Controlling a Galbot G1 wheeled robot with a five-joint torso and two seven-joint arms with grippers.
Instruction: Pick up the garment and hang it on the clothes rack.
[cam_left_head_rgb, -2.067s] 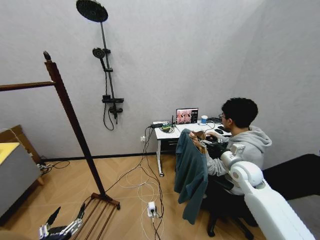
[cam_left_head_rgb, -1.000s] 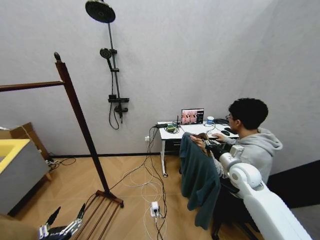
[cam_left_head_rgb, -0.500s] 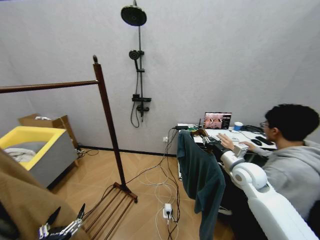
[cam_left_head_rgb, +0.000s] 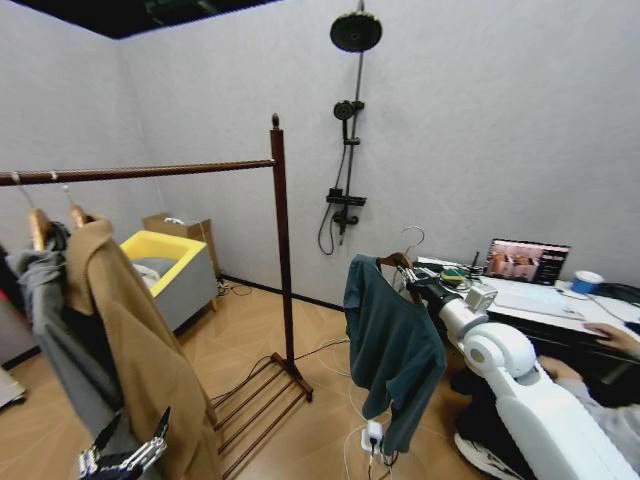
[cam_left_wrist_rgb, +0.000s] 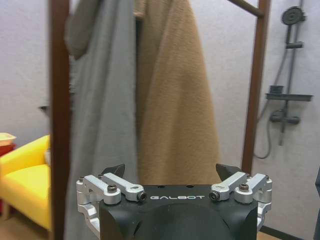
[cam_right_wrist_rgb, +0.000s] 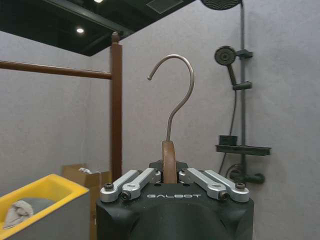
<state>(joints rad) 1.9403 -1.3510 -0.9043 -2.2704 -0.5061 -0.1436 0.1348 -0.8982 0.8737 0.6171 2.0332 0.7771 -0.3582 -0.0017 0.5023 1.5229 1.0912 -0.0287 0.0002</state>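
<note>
The right pincer (cam_left_head_rgb: 412, 283) is squeezed tight on the wooden hanger (cam_right_wrist_rgb: 168, 161) with the shiny metal hook (cam_right_wrist_rgb: 176, 98). In the right wrist view, the wood of the hanger sits pinched between the two silver fingers (cam_right_wrist_rgb: 131, 184), and the hook stands straight up above them.

The dark teal-blue long-sleeved soft jacket (cam_left_head_rgb: 388, 345) hangs from that hanger. It is up in the air, out in front of the robot's white right arm (cam_left_head_rgb: 505, 380), and it droops down toward the wooden floor (cam_left_head_rgb: 300, 420). It is not on the rack. It hangs near the rack's right-hand post, but apart from it.

The tall dark reddish-brown wooden clothes rack (cam_left_head_rgb: 281, 255) stands to the left of the jacket. A long tan coat (cam_left_head_rgb: 140, 345) and a grey hooded jacket (cam_left_head_rgb: 55, 330) hang on its top bar, side by side.

The left pincer (cam_left_head_rgb: 127, 446) is down low in front of the tan coat. Its two black fingertips (cam_left_wrist_rgb: 115, 171) are spread wide apart and hold nothing.
</note>
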